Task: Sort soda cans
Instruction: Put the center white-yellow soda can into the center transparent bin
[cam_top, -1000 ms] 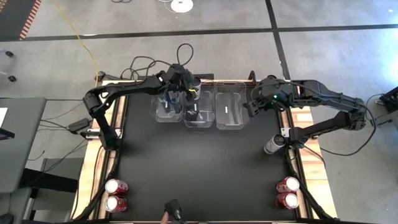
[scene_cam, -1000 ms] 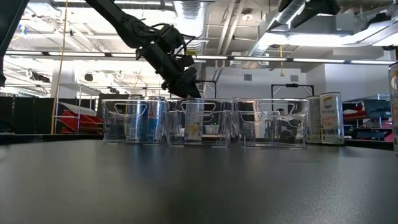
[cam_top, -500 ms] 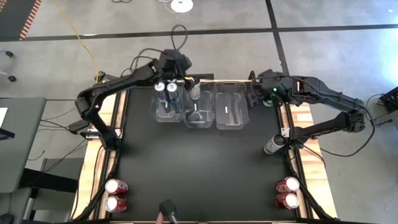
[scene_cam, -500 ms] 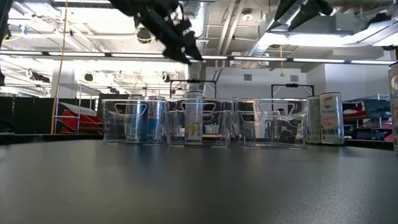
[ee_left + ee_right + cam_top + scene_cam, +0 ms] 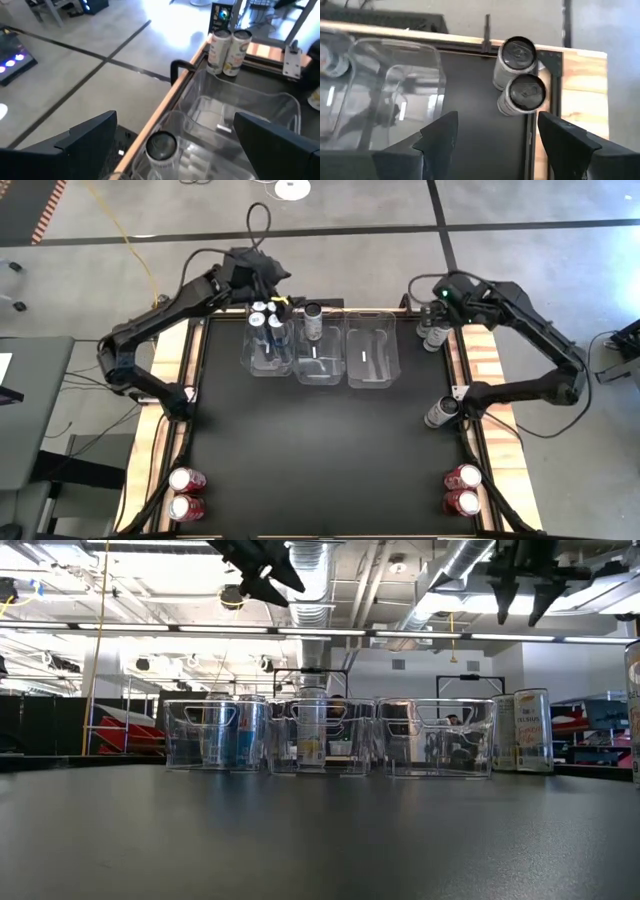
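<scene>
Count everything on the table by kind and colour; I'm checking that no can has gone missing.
Red cans: 4
Blue-silver cans: 4
Other cans: 4
Clear bins: 3
Total: 15

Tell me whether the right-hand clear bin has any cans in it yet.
Empty. In the high view the right bin shows only its bare clear floor, while the left bin holds blue-silver cans and the middle bin one grey can.

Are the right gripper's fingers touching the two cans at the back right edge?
Apart. The right wrist view shows the open right gripper above the two upright cans, with dark table visible between fingers and cans.
</scene>
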